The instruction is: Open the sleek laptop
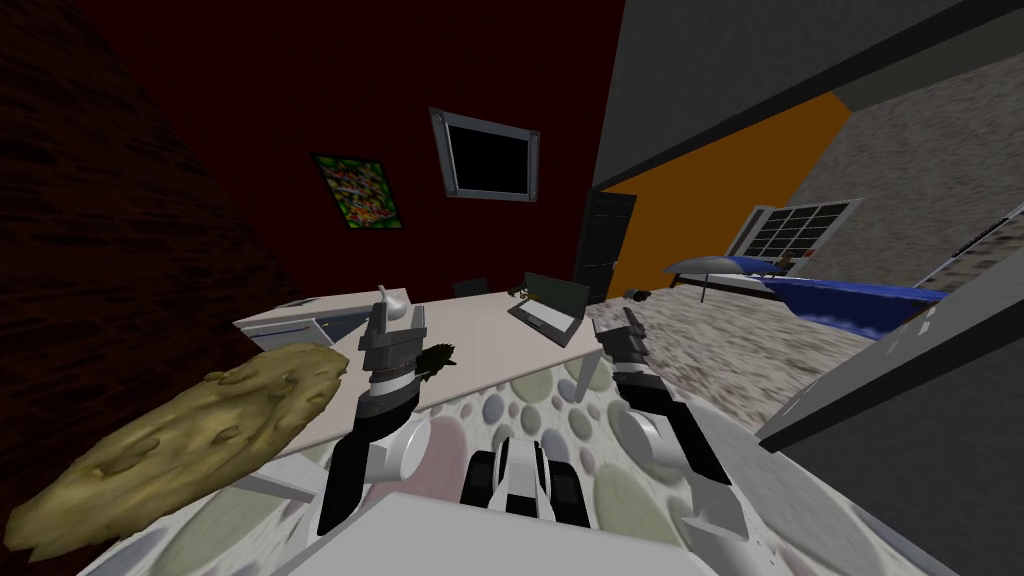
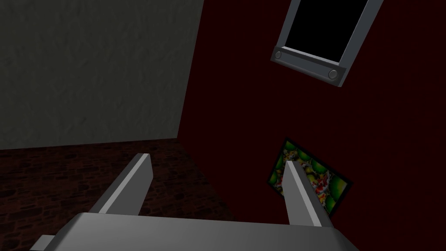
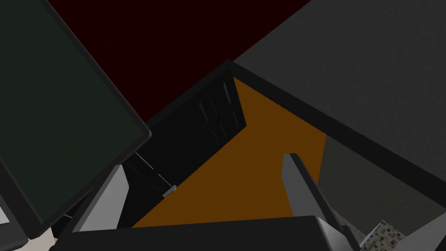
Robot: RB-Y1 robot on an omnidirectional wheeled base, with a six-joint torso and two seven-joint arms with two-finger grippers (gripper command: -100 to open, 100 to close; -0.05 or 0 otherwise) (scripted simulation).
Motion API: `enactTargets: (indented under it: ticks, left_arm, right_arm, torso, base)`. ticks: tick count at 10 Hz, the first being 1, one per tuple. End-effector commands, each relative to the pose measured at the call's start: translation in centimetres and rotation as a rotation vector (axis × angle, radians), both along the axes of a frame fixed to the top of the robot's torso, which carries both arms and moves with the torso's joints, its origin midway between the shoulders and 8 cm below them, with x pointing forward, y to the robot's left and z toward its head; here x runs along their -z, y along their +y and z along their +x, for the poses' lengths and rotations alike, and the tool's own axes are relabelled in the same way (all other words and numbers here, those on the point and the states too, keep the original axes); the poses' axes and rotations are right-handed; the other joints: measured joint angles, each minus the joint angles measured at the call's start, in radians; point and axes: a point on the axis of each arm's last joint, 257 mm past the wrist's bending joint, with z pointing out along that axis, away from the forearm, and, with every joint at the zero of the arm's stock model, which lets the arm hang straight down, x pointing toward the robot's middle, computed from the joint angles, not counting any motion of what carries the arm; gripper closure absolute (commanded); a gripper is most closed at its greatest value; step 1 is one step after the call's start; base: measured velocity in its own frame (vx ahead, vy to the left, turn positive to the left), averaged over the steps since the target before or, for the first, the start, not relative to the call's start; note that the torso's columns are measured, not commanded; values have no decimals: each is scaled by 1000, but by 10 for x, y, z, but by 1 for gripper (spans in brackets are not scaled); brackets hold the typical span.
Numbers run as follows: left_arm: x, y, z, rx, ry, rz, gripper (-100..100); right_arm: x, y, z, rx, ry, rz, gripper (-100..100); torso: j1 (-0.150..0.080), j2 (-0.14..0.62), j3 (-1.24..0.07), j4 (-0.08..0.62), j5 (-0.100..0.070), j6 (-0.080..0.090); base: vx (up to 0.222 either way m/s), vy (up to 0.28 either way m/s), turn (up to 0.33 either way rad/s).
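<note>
Laptop on the tabletop, its lid standing raised.
I judge the lid thin, stiff, light and slick, best taken by its free top edge. My right tool gapes wide and empty just beside the laptop; my left tool, well apart from it, is wide too.

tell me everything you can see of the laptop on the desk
The laptop is slim and dark grey, with its lid already raised, standing near upright behind the base. Its screen is blank, dark green-grey inside a thin black bezel; the base shows a paler keyboard deck. It rests at the right end of the pale desk. The open right gripper is beside the screen's edge, not gripping it.
</note>
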Motion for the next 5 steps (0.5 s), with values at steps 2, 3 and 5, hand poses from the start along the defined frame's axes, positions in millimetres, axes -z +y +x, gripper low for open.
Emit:
enactTargets:
  ticks: [2, 3, 5]
  left_arm:
    - [0, 0, 0, 0, 0, 0, 0]
    - [0, 0, 0, 0, 0, 0, 0]
    - [0, 0, 0, 0, 0, 0, 0]
  right_arm:
    - [23, 1, 31, -96, 76, 168, -100]
    - [29, 2, 43, -126, 98, 226, -100]
    - [41, 5, 56, -171, 140, 309, -100]
  torso:
    - [1, 0, 0, 0, 0, 0]
    - [1, 1, 1, 0, 0, 0]
    - [1, 0, 0, 0, 0, 0]
  base:
    - [17, -65, 0]
    - [29, -93, -2]
    - [28, -71, 0]
